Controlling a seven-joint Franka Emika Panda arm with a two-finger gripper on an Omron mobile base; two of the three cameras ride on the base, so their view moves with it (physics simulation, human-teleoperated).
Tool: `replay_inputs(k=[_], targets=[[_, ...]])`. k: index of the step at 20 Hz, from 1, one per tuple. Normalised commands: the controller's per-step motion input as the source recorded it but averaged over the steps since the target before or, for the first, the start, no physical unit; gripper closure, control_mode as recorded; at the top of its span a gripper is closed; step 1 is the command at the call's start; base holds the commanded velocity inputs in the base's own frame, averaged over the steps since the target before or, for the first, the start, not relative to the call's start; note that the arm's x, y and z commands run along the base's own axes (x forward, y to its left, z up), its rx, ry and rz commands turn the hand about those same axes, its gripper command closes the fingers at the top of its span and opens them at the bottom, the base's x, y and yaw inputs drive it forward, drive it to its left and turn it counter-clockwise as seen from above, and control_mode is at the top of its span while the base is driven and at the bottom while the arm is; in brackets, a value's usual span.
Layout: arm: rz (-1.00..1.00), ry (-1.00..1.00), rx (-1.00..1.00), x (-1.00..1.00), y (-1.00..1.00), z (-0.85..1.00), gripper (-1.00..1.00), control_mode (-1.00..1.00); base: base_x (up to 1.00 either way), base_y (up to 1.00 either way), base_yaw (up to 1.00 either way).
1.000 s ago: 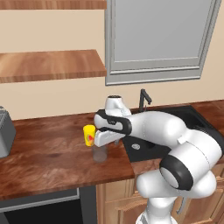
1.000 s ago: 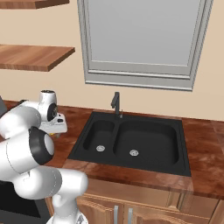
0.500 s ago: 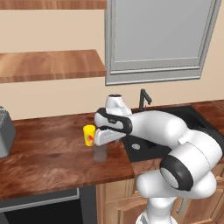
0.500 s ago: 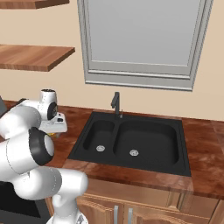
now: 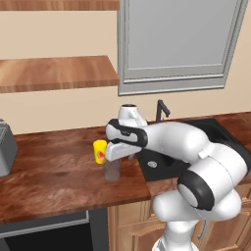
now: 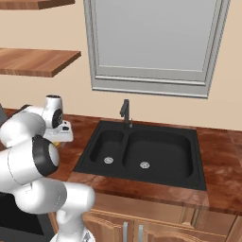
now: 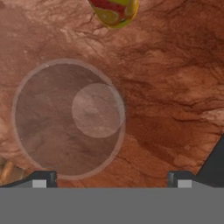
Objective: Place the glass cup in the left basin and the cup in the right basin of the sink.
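The glass cup (image 5: 112, 169) stands upright on the brown worktop (image 5: 54, 171). It is just left of the sink (image 6: 146, 151), near the front edge of the worktop. The yellow cup (image 5: 100, 151) stands close behind it, on its left side. The two cups are very near each other, and I cannot tell if they touch.

The gripper (image 5: 117, 150) hangs right above the glass cup and points down. In the hand view we look straight down into the glass cup (image 7: 68, 118). Its round rim sits more to one side than the middle. The two finger tips (image 7: 40, 180) stand wide apart, so the jaws are open and hold nothing. The yellow cup (image 7: 114, 11) peeks in at the top edge of that view.

The left basin (image 6: 108, 147) is the narrow black hole with a round drain. The right basin (image 6: 158, 153) is the wide one beside it. A thin wall splits them. The bent tap (image 6: 125, 111) stands at the back edge.

A grey box (image 5: 6, 148) sits far left on the worktop, well apart from the cups. Bare worktop lies between them.
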Motion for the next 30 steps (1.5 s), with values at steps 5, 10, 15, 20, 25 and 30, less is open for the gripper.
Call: replay_inputs(k=[5,10,15,20,25,30], targets=[[-0.01,0.0,0.0,0.18,0.0,-0.03,-1.0,-1.0,0.0,0.0,0.0],[0.0,0.0,0.0,0.15,0.0,-0.05,-1.0,-1.0,0.0,0.0,0.0],[0.0,0.0,0.0,0.02,0.02,-0.09,-1.0,-1.0,0.0,0.0,0.0],[0.0,0.0,0.0,0.0,0.04,-0.11,-1.0,-1.0,0.0,0.0,0.0],[-0.01,0.0,0.0,0.04,0.03,-0.1,-1.0,-1.0,0.0,0.0,0.0],[-0.01,0.0,0.0,0.04,0.0,-0.08,-1.0,-1.0,0.0,0.0,0.0]])
